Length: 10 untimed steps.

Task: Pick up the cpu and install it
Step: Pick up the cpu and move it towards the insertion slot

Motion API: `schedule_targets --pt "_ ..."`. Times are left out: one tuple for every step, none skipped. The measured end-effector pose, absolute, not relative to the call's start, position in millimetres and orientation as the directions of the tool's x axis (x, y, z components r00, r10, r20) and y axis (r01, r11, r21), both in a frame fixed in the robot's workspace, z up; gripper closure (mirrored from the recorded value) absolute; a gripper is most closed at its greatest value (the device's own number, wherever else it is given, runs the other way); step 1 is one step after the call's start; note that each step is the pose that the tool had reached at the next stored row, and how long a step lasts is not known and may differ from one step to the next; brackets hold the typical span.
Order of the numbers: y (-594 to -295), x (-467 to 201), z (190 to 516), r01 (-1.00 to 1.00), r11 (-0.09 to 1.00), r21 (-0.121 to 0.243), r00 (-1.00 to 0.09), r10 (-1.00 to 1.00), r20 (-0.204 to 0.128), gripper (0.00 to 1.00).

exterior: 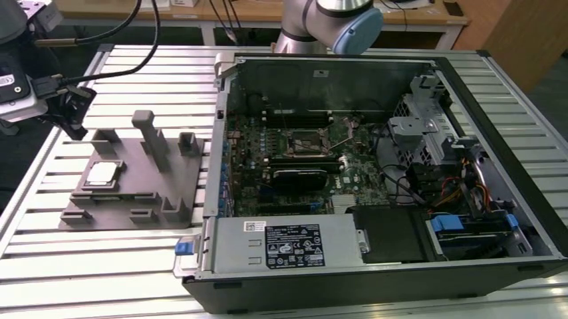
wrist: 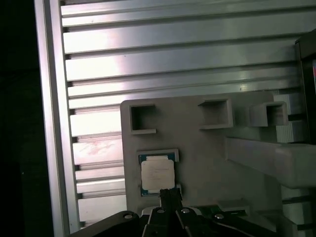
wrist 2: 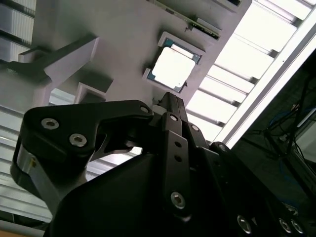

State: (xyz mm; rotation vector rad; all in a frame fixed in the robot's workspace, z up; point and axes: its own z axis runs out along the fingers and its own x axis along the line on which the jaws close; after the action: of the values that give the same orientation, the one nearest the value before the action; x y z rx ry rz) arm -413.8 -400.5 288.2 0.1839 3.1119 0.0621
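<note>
Cpu (exterior: 100,174) lies flat in pocket of grey plate (exterior: 142,199) on slatted table (exterior: 106,266), at exterior view's left, well apart from open case (exterior: 497,100). Gripper (exterior: 76,125) hangs over plate's far edge, near cpu, closed up with nothing in it. In both wrist views, gripper (wrist: 169,193) (wrist 2: 168,98) tip sits just beside cpu (wrist: 158,175) (wrist 2: 173,68) edge. Black socket (exterior: 308,141) sits mid-board inside case.
</note>
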Motion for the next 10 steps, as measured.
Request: schedule_targets --pt "-401 -414 286 0.117 0.992 0.041 -0.993 0.118 -0.021 0.89" --pt "-401 -414 285 0.117 0.992 0.041 -0.993 0.118 -0.021 0.89" --pt "-401 -414 283 0.117 0.992 0.041 -0.993 0.118 -0.021 0.89" --pt "-401 -414 281 0.117 0.992 0.041 -0.993 0.118 -0.021 0.89" --pt "-402 -414 279 0.117 0.992 0.041 -0.993 0.118 -0.021 0.89" --pt "-402 -414 277 0.117 0.992 0.041 -0.993 0.118 -0.021 0.89" --pt "-402 -414 276 0.117 0.992 0.041 -0.993 0.118 -0.021 0.89" --pt "-402 -414 274 0.117 0.992 0.041 -0.993 0.118 -0.021 0.89" --pt "-402 -414 272 0.117 0.992 0.041 -0.993 0.118 -0.021 0.89" --pt "-402 -414 270 0.117 0.992 0.041 -0.993 0.118 -0.021 0.89"
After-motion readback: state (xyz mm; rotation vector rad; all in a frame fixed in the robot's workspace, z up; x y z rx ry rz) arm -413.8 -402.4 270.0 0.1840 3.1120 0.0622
